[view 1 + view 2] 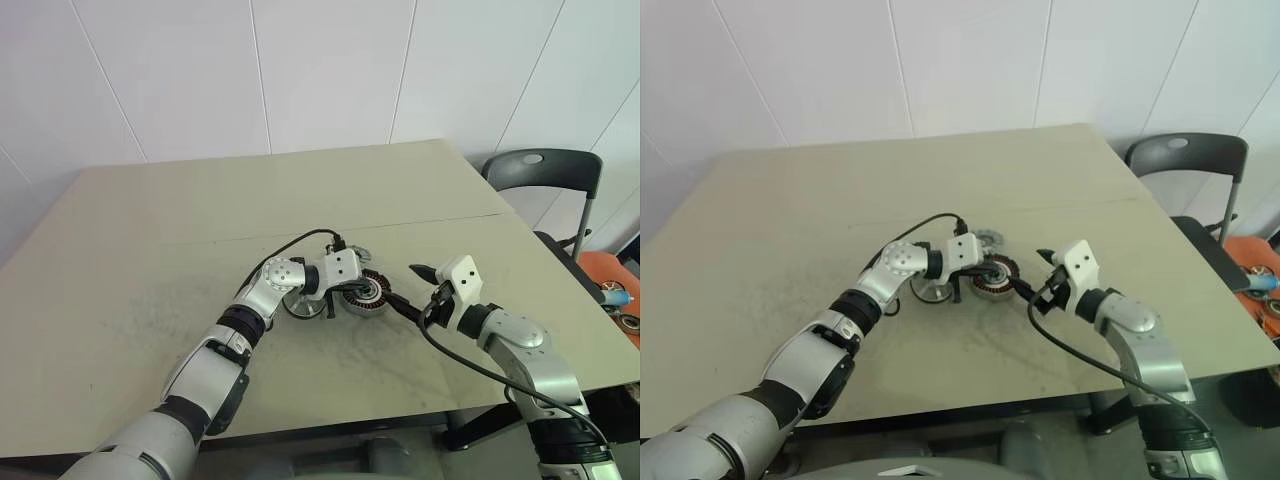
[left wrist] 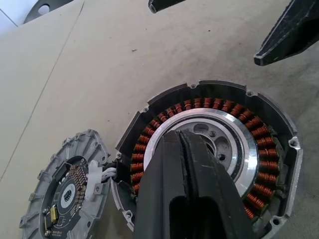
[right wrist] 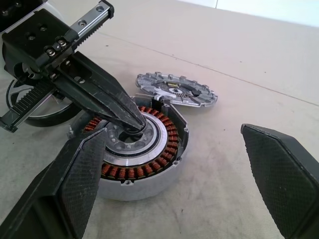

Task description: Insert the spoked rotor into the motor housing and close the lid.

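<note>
The motor housing (image 3: 149, 169) lies open on the table, its copper windings ringing a silver hub. My left gripper (image 2: 182, 137) is shut, and its tips rest down in the housing's centre hub. The lid (image 3: 174, 90), a grey slotted cap, lies flat just beyond the housing and is joined to it by white wires. The spoked rotor (image 1: 303, 307) sits beside the housing, under my left wrist and partly hidden by it. My right gripper (image 1: 408, 287) stands open on the housing's other side, close to its rim and holding nothing.
The beige table (image 1: 200, 220) stretches wide to the left and behind the parts. A dark chair (image 1: 545, 170) stands off the table's right corner. An orange bin (image 1: 615, 290) with small parts sits past the right edge.
</note>
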### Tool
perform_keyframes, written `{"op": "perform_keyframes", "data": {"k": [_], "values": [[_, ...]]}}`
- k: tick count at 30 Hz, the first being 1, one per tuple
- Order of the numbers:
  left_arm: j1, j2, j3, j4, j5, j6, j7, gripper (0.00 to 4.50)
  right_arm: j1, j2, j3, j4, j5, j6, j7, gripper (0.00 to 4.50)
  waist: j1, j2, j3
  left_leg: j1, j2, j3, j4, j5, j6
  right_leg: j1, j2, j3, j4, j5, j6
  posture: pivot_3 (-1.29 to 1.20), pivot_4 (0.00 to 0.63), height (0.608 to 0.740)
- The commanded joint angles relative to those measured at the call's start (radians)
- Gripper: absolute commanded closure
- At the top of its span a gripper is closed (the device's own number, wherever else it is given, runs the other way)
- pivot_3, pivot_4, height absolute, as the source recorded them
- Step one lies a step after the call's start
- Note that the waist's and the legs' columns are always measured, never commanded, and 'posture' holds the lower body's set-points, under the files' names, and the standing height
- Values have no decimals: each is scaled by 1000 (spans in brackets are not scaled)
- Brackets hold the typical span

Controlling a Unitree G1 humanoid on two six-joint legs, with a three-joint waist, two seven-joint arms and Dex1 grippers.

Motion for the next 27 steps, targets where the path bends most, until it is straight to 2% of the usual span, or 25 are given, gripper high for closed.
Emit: {"op": "perform_keyframes", "data": {"k": [1,12,22,27], "values": [[8,-10,38,-42,-55,44,-27,4450,-21,4,-12,-21,4,-19,-3,0,0,0,0,0,0,0,0,0,0,0,0,0,0,0,0,0,0,740],[-5,-32,107,-75,-124,122,-5,4450,-24,4,-8,-10,1,-20,-2,0,0,0,0,0,0,0,0,0,0,1,0,0,0,0,0,0,0,740],[-22,17,3,-16,51,-35,142,4450,-25,8,-8,-12,2,-23,-5,0,1,0,-1,1,0,0,0,0,0,1,0,0,0,0,0,0,0,740],[-16,8,-1,-7,42,-42,127,4450,-25,9,-9,-12,3,-24,-7,0,1,0,-1,1,0,0,0,0,0,1,0,0,0,0,0,0,0,740]]}}
